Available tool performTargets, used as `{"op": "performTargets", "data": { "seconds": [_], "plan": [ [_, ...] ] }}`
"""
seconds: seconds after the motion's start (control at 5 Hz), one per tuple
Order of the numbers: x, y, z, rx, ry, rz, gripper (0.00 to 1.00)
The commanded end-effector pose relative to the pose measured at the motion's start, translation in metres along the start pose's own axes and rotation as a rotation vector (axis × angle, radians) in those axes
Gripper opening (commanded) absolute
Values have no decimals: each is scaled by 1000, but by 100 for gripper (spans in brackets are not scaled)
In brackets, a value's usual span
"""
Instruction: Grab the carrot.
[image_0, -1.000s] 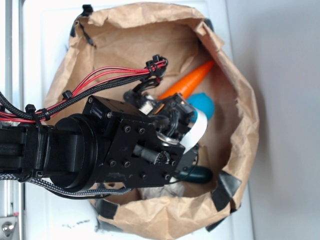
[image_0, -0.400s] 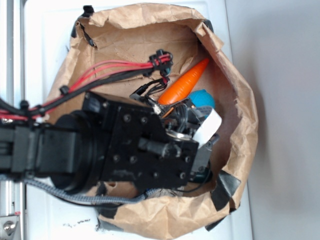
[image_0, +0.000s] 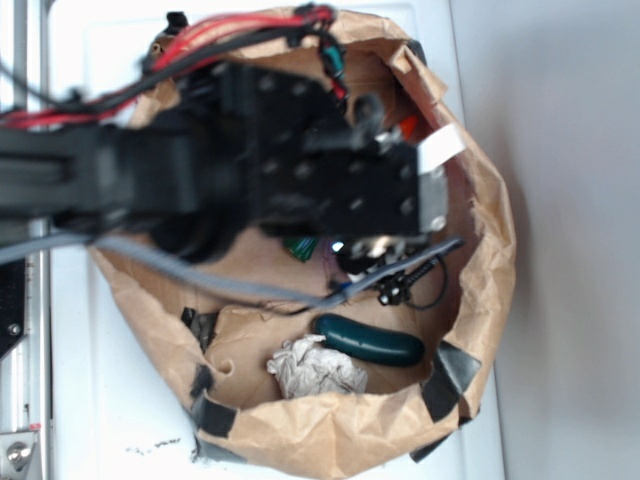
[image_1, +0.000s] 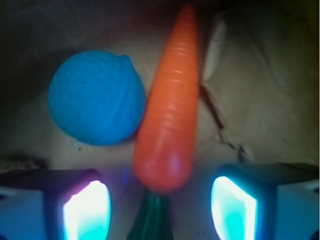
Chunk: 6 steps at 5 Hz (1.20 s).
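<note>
Brown paper bag (image_0: 480, 260), carrot (image_1: 171, 110) between spread claw (image_1: 160, 210)

A crumpled brown paper bag (image_0: 470, 200) sits on a white table (image_0: 90, 400), filling most of the frame. Inside lie a carrot (image_1: 172, 110), blue ball (image_1: 95, 97), dark green cucumber toy (image_0: 368, 340) and crumpled paper wad (image_0: 315, 368).

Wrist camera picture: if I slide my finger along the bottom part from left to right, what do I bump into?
Left finger pad → green stem of the carrot → right finger pad. The blue ball sits higher up, left of the carrot.
</note>
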<state>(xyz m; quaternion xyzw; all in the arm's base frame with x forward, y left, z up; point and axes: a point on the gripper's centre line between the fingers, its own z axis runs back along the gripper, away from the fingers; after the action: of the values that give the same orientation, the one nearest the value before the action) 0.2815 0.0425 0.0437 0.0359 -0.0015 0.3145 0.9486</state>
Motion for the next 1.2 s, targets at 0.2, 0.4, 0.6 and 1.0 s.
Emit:
{"op": "performTargets", "data": {
  "seconds": [0.2,0.4,0.6,1.0],
  "plan": [
    [7,-8,-10,40,-72,-16,81],
    [8,-8,-5,38,-64,-2,0],
    [7,-7,1,22,-71,-14,0],
    [-8,3,54,-39,-59,1,0]
  ]
}}
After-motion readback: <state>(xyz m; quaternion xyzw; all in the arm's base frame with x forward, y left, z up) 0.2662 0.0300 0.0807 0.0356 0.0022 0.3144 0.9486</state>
